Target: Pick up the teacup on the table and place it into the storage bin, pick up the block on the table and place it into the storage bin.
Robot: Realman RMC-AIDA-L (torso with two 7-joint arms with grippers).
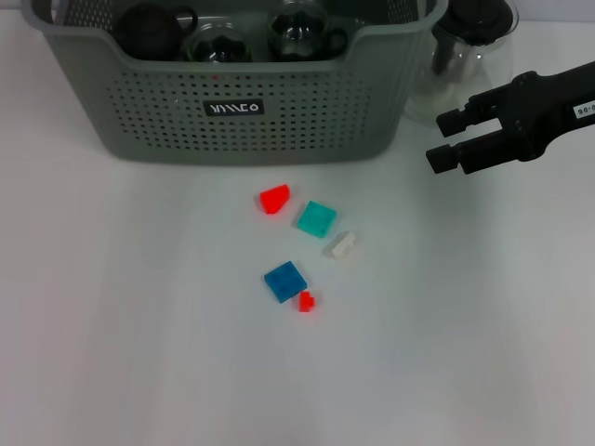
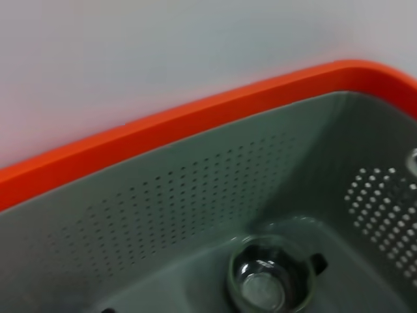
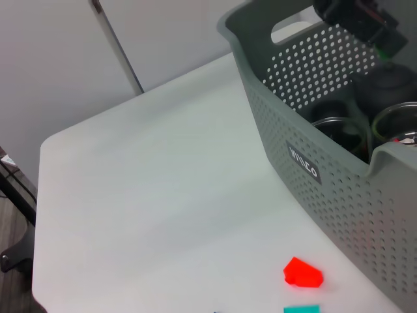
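The grey-green storage bin point(image 1: 307, 130) stands at the table's far edge. Inside it lie glass teacups point(image 1: 216, 45) and dark items; the left wrist view looks down into the bin point(image 2: 189, 189) at one glass teacup point(image 2: 270, 280) on its floor. Several blocks lie in front of the bin: red point(image 1: 273, 198), teal point(image 1: 317, 218), white point(image 1: 343, 245), blue point(image 1: 285, 281) and a small red one point(image 1: 306, 301). My right gripper point(image 1: 448, 137) hovers open and empty right of the bin, above the table. My left gripper point(image 3: 355, 19) hangs over the bin's far side.
A clear glass teapot with a black lid point(image 1: 469, 46) stands just right of the bin, behind my right gripper. The right wrist view shows the bin wall point(image 3: 326, 189), the red block point(image 3: 303, 272) and the table's left edge point(image 3: 42, 195).
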